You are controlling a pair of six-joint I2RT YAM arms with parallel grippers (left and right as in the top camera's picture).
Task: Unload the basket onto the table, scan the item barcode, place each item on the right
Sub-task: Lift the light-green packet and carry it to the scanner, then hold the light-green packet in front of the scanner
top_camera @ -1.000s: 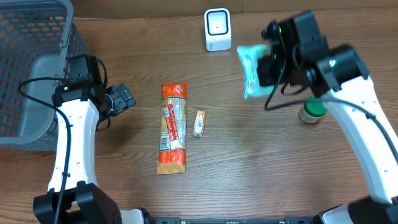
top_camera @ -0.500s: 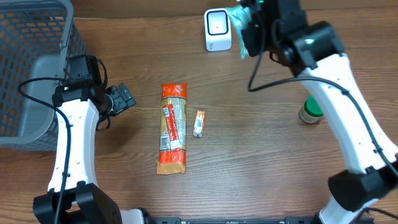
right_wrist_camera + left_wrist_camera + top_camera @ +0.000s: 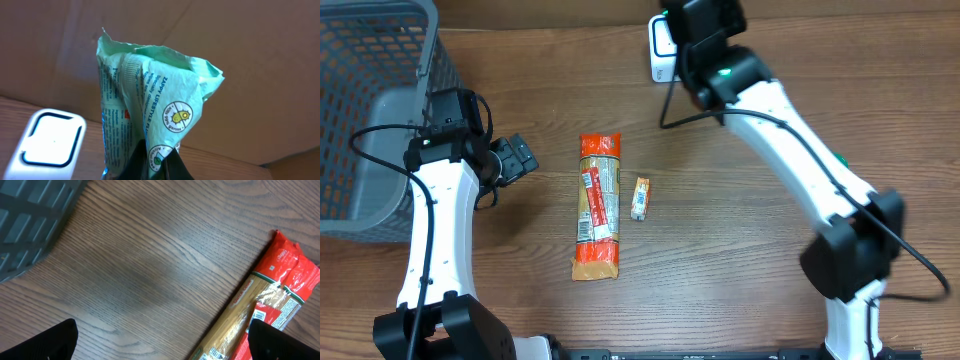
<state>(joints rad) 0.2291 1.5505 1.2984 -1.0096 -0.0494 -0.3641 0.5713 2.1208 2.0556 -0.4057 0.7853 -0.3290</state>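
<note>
Packet (image 3: 150, 120), green: clamped in my shut right end effector (image 3: 157, 165), carried from the desk's right side to its far edge, now just beside the scanner (image 3: 47, 140). Judged ready for scanning. Also, left end effector (image 3: 517, 158): wide open, empty.

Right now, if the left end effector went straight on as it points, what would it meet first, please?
Probably bare brown wooden table; the red-and-orange plastic spaghetti packet lies off to one side, though depth is unclear.
</note>
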